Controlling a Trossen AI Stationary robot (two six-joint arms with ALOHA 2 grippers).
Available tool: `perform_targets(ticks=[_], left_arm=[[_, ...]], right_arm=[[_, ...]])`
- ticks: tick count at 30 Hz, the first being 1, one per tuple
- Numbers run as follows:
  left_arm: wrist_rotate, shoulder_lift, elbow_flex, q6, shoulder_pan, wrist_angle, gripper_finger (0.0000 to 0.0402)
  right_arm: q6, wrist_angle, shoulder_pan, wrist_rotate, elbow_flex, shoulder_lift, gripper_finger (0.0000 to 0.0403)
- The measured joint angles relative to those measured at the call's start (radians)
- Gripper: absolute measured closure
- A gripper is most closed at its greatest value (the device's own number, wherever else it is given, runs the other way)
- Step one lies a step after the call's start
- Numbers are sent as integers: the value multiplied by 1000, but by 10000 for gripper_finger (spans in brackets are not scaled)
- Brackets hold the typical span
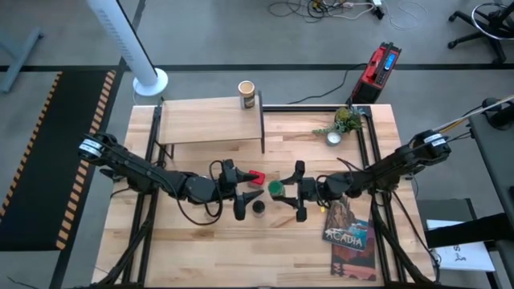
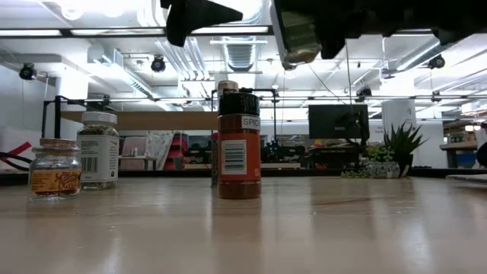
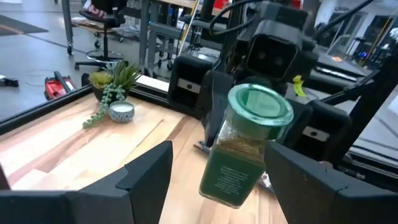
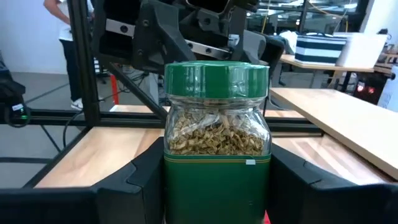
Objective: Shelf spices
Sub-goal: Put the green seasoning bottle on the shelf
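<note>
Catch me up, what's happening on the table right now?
The right tool holds the green-lidded jar lifted off the table, facing the left tool, which is open close by with nothing in it. One tan canister already stands on the shelf. The brown jar, the red tin and the white-capped jar are not yet shelved.

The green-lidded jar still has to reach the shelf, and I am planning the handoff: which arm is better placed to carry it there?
Left. The right end effector is shut on the green-lidded jar, held above the table. The left end effector faces it, open and empty. The shelf has bare space beside the tan canister.
</note>
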Motion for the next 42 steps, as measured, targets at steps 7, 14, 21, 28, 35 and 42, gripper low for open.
perform_targets(ticks=[7,14,21,28,35,42], left_arm=[[-2,1,7,-1,0,-16,159],[-3,10,12,0,4,-5,159],[-19,104,151,87,2,-112,159],[-59,74,225,48,-8,-332,159],[-60,65,202,9,-47,-343,159],[-63,65,201,12,-80,-359,159]], right_arm=[[-2,-3,0,-10,21,0,223],[10,-5,0,-30,34,0,223],[7,-44,-3,-43,53,18,222],[37,-44,-7,7,15,-8,223],[48,-141,-7,28,-5,-37,223],[102,-234,-7,63,-66,-67,223]])
